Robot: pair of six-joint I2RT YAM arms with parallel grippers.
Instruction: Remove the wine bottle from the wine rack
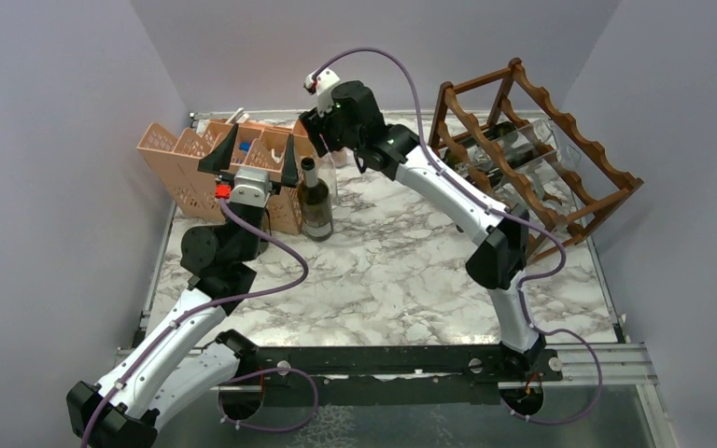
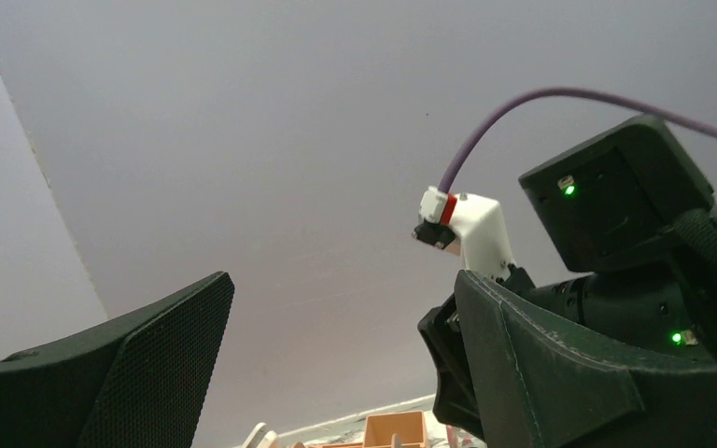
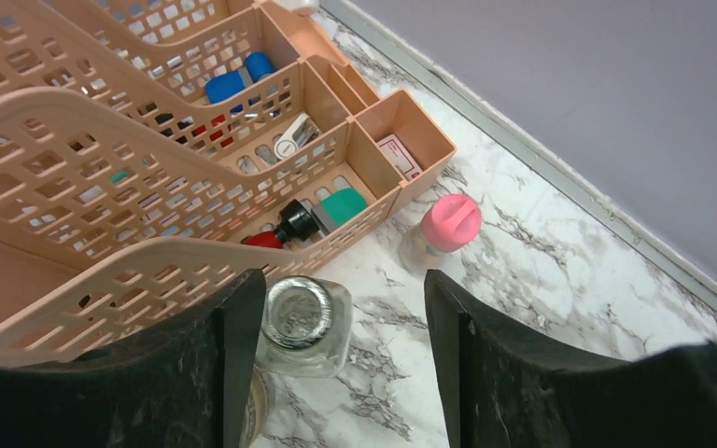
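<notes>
Left of centre on the marble table (image 1: 401, 280), wine bottle (image 1: 315, 201) standing upright, neck pointing up, beside the peach organiser (image 1: 177, 159), well apart from the wine rack (image 1: 607, 154) at right, right gripper (image 3: 345, 289) fingers parted near its top, left gripper (image 2: 344, 280) fingers spread wide, holding nothing

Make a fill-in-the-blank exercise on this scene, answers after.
1. The dark green glass wine bottle stands ___ on the white marble table.
2. The small bottle beside the peach-pink plastic lattice organiser has a ___ lid.
3. The left pincer has its jaws ___, holding nothing.
4. The dark reddish-brown wooden wine rack stands on the table's ___ side.
Missing: upright, pink, open, right.
</notes>
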